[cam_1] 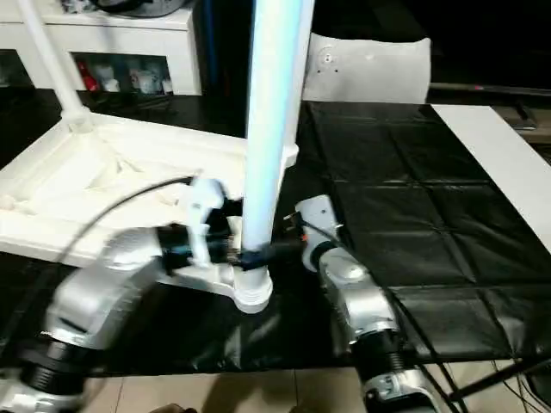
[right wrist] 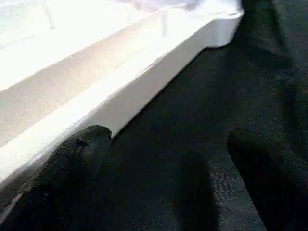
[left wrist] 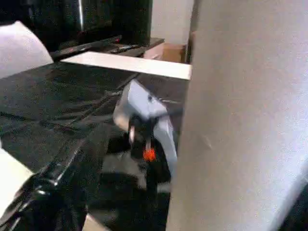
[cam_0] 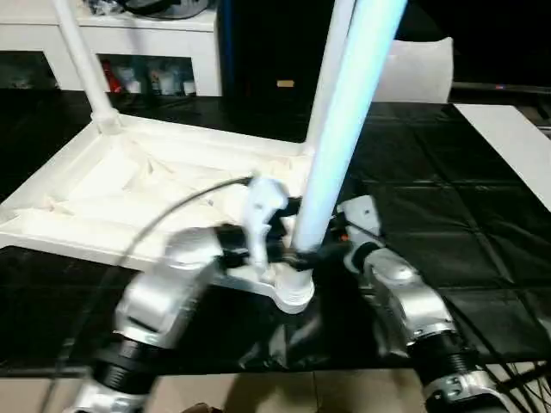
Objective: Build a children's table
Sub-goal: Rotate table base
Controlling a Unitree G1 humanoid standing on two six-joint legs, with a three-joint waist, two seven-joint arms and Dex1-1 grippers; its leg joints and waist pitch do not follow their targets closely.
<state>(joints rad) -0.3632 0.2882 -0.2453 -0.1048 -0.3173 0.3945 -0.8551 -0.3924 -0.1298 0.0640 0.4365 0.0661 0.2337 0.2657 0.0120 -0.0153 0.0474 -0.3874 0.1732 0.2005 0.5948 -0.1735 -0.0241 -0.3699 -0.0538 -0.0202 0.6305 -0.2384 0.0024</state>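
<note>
The children's table tabletop (cam_0: 103, 185) lies upside down on a black mat, ribbed side up. One white leg (cam_0: 82, 60) stands in the far left corner socket, another (cam_0: 327, 77) in the far right. A third leg (cam_0: 344, 129) stands in the near right socket (cam_0: 294, 292). My left gripper (cam_0: 297, 254) is at this leg's base, open, with the leg (left wrist: 245, 110) between its fingers (left wrist: 62, 178) and a gap on one side. My right gripper (right wrist: 168, 183) is open just right of the socket, low over the mat beside the tabletop's rim (right wrist: 125, 91), with nothing between its fingers.
The black mat (cam_0: 430, 198) stretches to the right and ends at bare floor (cam_0: 284, 391) near me. A white flat board (cam_0: 508, 138) lies at the right. A white cabinet (cam_0: 129, 39) with cluttered shelves stands behind. Another white object (cam_0: 422, 69) sits at the back.
</note>
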